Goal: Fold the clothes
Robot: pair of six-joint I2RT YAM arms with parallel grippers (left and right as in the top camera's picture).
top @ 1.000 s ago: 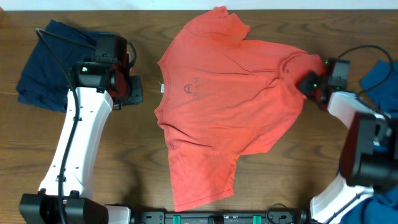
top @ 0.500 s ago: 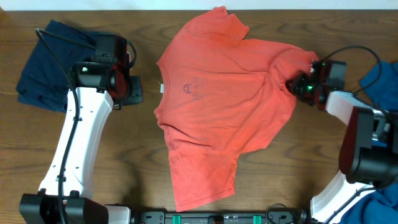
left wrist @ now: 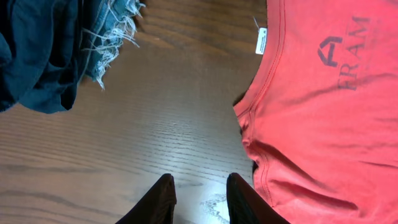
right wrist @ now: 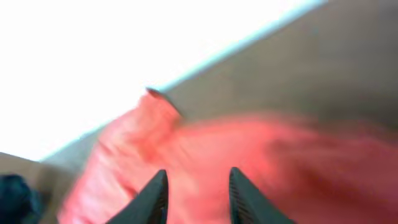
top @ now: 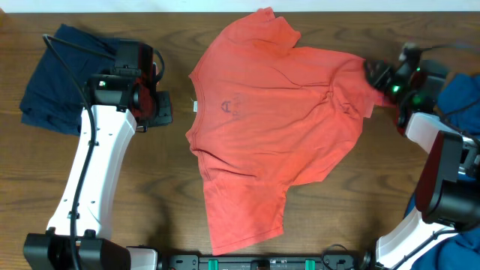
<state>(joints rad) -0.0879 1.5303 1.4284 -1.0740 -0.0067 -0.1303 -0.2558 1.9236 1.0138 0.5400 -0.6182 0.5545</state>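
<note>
The clothes are chiefly a coral-red T-shirt (top: 270,120) lying spread on the wooden table, neck to the left, with a white neck label (left wrist: 261,40) and printed lettering (left wrist: 348,53). My left gripper (top: 161,107) hovers just left of the collar. In the left wrist view its jaws (left wrist: 199,180) stand apart over bare wood, holding nothing. My right gripper (top: 377,73) hovers blurred over the shirt's right edge. In the right wrist view it (right wrist: 198,176) is open, with the red cloth (right wrist: 280,168) blurred beyond the fingers and nothing between them.
A dark blue garment (top: 52,82) lies at the far left, and frayed denim (left wrist: 112,31) shows beside it in the left wrist view. More blue cloth (top: 461,97) lies at the right edge behind the right arm. The table's far edge (top: 150,10) runs along the top.
My right gripper has opened, let go of the shirt's right edge, and swung up and toward the table's far edge. That edge still lies about where it did. The left arm has not moved.
</note>
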